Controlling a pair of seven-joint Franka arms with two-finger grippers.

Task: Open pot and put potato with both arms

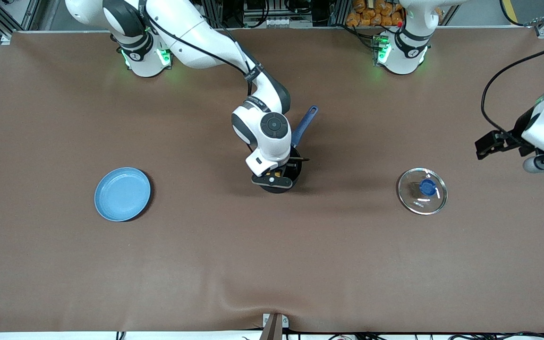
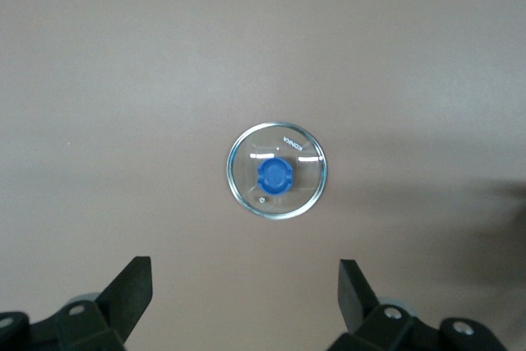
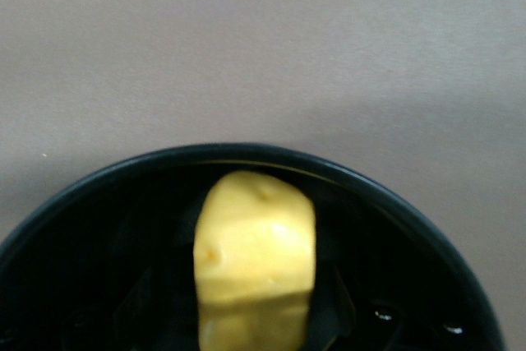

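Observation:
The black pot (image 1: 296, 171) with its blue handle (image 1: 304, 125) stands open at the table's middle. My right gripper (image 1: 275, 179) is down in it, open around the yellow potato (image 1: 278, 174). In the right wrist view the potato (image 3: 255, 244) sits between my dark fingers (image 3: 333, 310) inside the pot's rim (image 3: 246, 154). The glass lid (image 1: 422, 191) with a blue knob lies flat on the table toward the left arm's end. My left gripper (image 1: 482, 147) is open and empty, up in the air beside the lid. The left wrist view shows the lid (image 2: 277, 170) past its spread fingers (image 2: 131, 285).
A flat light-blue plate (image 1: 122, 194) lies toward the right arm's end of the brown table. The right arm's forearm stretches over the table from its base to the pot. A cable hangs from the left arm.

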